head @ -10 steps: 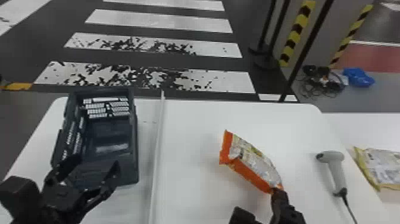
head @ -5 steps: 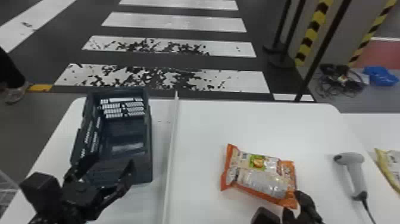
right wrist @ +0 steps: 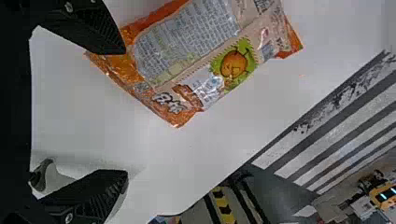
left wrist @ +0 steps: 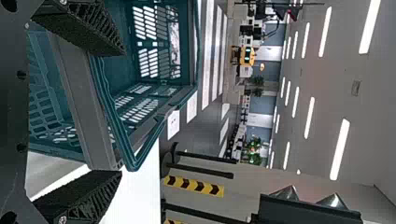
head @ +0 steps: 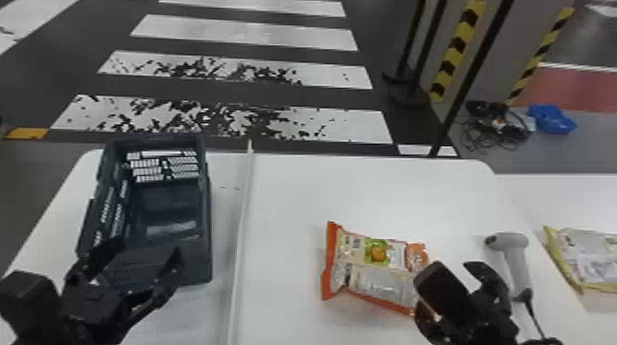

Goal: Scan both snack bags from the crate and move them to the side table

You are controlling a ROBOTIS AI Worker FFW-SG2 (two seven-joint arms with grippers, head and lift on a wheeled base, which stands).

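Now the orange snack bag (head: 374, 270) lies flat on the main table (head: 294, 197), to the left of the scanner (head: 516, 257), with the right gripper (right wrist: 125, 112) between the two. That gripper is wide and holds nothing; one finger overlaps the bag's corner in its wrist view, though whether they touch is hard to say. The yellow snack bag (head: 587, 259) rests to the right of the scanner, on the side table (head: 555, 197), so that half of the job looks done.

The step in hand seems to be taking hold of the orange bag again. To do it well, the right gripper should clear the bag before moving down, set one finger on each side of it, and close squarely on its body rather than on a corner. A firm, level hold matters, since a smooth bag could twist between the fingers.

The left gripper (head: 146, 247) waits well left of the scanner, fingers spread, by the near end of the crate (head: 199, 261).
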